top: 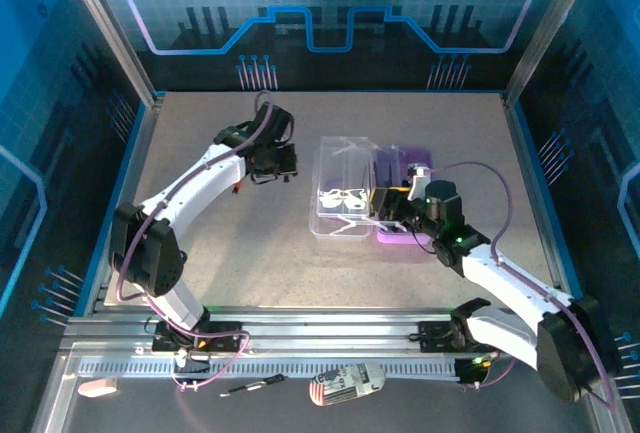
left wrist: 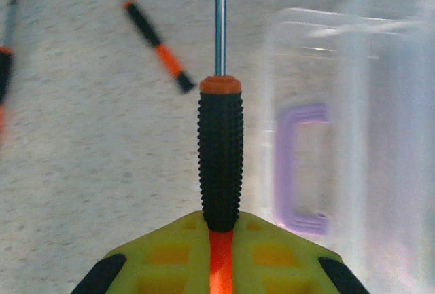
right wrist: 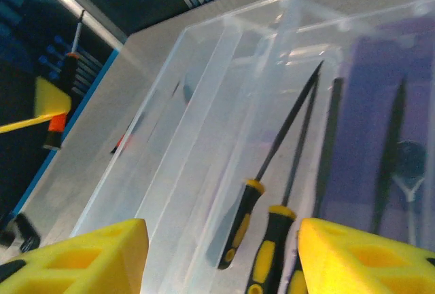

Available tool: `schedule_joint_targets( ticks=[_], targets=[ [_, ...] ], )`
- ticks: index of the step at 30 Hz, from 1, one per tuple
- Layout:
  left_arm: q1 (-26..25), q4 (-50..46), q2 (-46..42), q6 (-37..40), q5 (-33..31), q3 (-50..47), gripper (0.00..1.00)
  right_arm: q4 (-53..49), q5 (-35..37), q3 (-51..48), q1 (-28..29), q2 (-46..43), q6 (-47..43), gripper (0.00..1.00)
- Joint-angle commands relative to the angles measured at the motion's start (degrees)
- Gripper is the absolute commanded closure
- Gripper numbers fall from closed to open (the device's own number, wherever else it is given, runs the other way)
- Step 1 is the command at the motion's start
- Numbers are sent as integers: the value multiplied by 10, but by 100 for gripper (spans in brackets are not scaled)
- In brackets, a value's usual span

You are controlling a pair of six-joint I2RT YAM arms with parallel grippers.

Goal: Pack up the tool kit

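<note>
Right of left claw (left wrist: 221, 240), tool kit (left wrist: 360, 138), apart; claw grips screwdriver (left wrist: 221, 151).

The top camera is looking down from above the near edge of the table (top: 230, 253), taking it all in. The left wrist camera is held well above the table, looking down over a screwdriver (left wrist: 220, 151), with the tool kit (left wrist: 367, 104) off to the right. The right wrist camera is peering into that kit from very near; all three are sharing it.
</note>
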Motion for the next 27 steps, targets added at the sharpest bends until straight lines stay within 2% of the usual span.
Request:
schedule_joint_targets(
  ticks=[1, 7, 12, 18, 27],
  targets=[
    [-41, -15, -1, -18, -4, 42, 88, 12, 81, -11, 5, -24, 7, 39],
    [-118, 7, 56, -50, 32, 108, 89, 11, 135, -32, 5, -34, 25, 38],
    [-155, 45, 105, -74, 51, 126, 91, -19, 179, -38, 5, -60, 32, 38],
    [-176, 66, 137, -103, 63, 130, 90, -24, 188, -40, 5, -71, 31, 37],
    [-183, 68, 157, -127, 69, 119, 87, -29, 183, -34, 6, -61, 31, 37]
  ],
)
